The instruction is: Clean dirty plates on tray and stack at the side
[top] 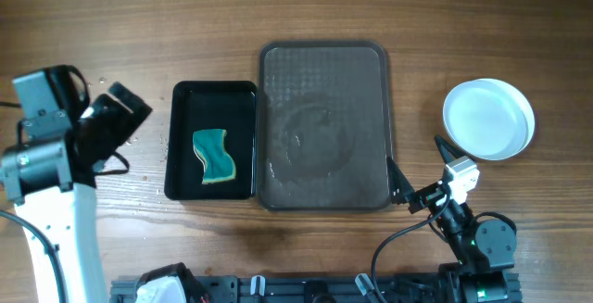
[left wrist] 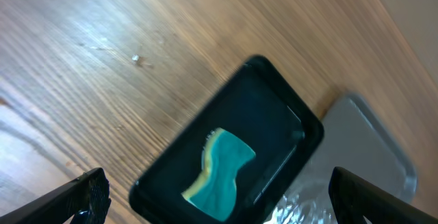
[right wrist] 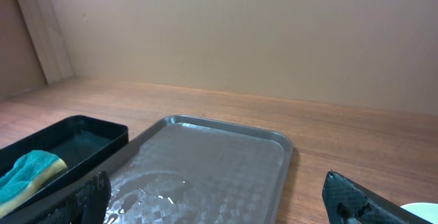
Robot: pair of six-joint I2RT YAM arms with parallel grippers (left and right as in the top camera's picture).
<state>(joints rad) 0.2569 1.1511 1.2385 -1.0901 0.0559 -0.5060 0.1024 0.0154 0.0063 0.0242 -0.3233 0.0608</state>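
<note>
- Right hand (right wrist: pixel 217 186): at the near edge of the counter (top: pixel 93 25), just off the tray's near right corner; its two fingers stand wide apart, with nothing between them.
- Left hand (left wrist: pixel 215 190): held above the counter at the left, looking down on the bin; fingers spread apart, holding nothing.
- Sponge (top: pixel 214 155): teal with a yellow face, wavy outline, lying flat in the near half of the bin.
- Bin (top: pixel 185 99): black, rectangular, shallow, just beside the tray's left edge.
- Tray (top: pixel 324 81): grey, textured, with rounded corners, at mid-counter; a wet sheen shows on its middle and near part.
- Plate (top: pixel 488 119): white, round, with a raised rim, on the counter to the right of the tray and clear of it; whether it is one piece or a stack cannot be told.
</note>
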